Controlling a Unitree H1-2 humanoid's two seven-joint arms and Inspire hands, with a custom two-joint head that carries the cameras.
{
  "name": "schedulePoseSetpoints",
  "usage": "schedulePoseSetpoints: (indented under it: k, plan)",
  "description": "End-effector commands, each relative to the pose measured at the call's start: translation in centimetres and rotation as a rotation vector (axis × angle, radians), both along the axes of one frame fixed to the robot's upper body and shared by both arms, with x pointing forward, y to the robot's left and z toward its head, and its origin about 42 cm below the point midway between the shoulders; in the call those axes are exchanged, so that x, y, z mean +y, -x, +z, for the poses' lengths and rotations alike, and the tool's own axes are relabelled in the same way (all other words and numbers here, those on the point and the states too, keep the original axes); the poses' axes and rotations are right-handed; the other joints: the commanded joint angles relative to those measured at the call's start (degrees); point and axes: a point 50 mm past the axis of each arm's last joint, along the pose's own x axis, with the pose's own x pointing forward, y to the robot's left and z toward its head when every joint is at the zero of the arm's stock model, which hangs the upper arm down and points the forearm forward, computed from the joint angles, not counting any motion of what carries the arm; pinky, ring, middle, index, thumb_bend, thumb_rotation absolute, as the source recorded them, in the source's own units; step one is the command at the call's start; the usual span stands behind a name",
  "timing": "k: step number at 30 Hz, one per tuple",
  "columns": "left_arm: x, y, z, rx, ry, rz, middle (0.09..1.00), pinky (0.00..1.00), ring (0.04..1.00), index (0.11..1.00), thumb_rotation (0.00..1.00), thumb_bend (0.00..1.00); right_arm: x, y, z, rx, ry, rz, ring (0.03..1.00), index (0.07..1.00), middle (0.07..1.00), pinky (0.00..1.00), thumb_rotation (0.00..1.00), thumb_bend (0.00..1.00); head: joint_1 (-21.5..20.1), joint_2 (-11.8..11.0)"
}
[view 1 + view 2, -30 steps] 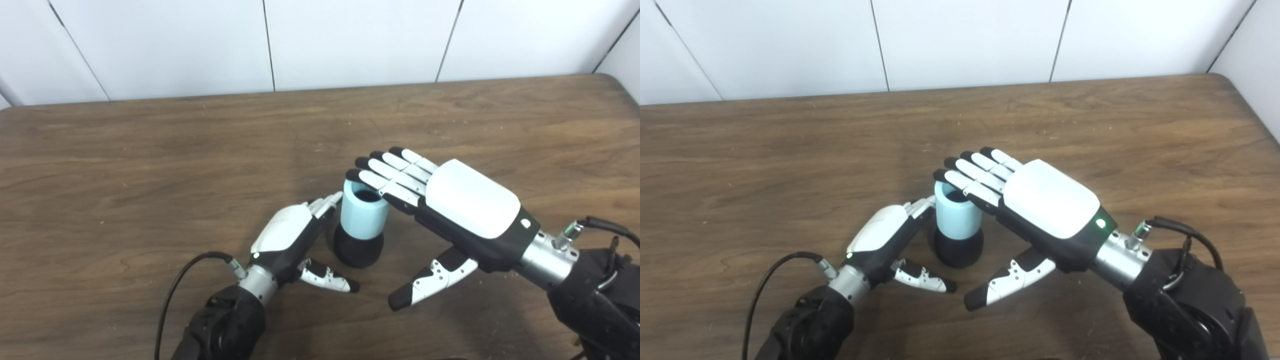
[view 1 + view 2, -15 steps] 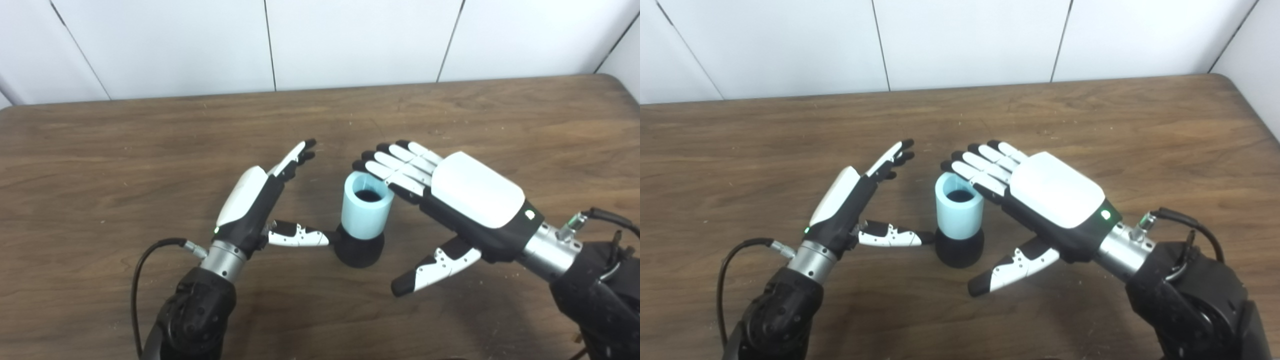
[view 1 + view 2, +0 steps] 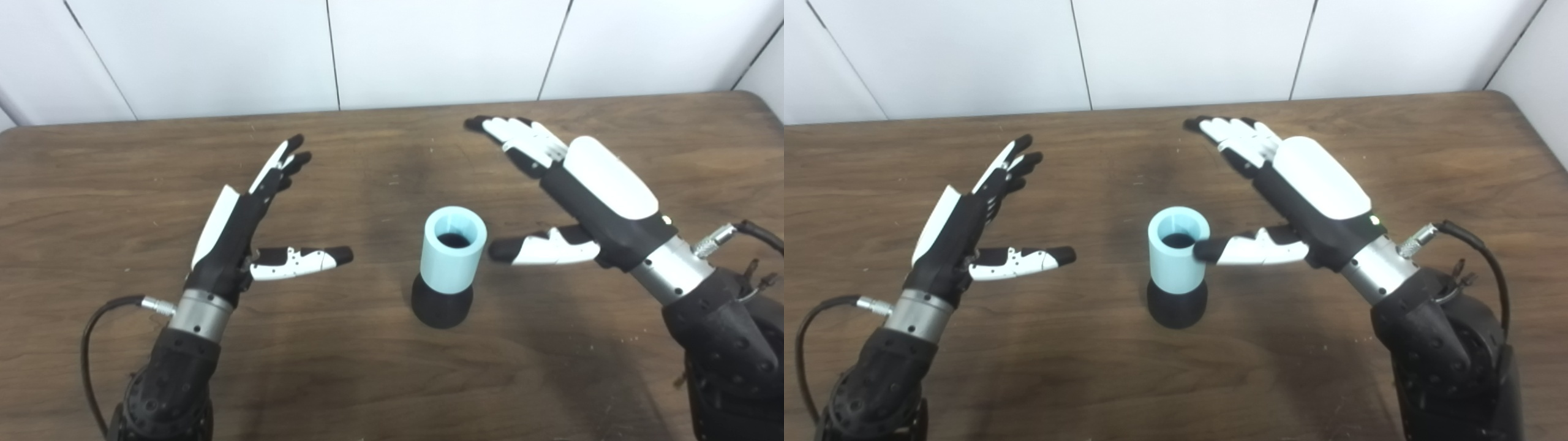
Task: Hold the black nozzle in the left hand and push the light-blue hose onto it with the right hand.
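We see the hose (image 3: 454, 254) upright on the nozzle (image 3: 441, 305) at table (image 3: 122, 159) centre, nothing blocking it; left hand (image 3: 236, 229) at 9 o'clock, fingers spread, holding nothing, well apart; right hand (image 3: 588, 190) at 2 o'clock, spread, empty, thumb (image 3: 539, 251) tip just beside the hose.

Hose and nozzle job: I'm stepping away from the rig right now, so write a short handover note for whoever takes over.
Left robot hand: open, holding nothing, raised to the left of the parts.
Right robot hand: open, holding nothing, to the right; in the left eye view its thumb shows apart from the hose.
Light-blue hose: upright, seated on the black nozzle, which stands on the wooden table between the hands.
Done: hose appears pushed on.
Left: little if anything; confirm the fit, since seating depth cannot be seen.
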Motion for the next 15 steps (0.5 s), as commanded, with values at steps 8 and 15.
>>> schedulePoseSetpoints:
  k: [8, 15]
  plan:
    - [-0.2, 1.5, -1.3, 0.02, 0.107, 0.111, 0.897, 0.85, 0.887, 0.935, 0.59, 0.61, -0.4, -0.8, -3.7, 0.1, -0.398, -0.115, 0.918, 0.926, 0.924, 0.83, 1.0, 0.44, 7.44, -1.7]
    - [-0.2, 1.7, -2.8, 0.055, 0.174, 0.139, 0.915, 0.84, 0.911, 0.934, 0.74, 0.44, -1.1, -0.7, -5.7, 0.196, -0.543, -0.136, 0.949, 0.927, 0.924, 0.91, 1.0, 0.44, 8.16, -2.56]
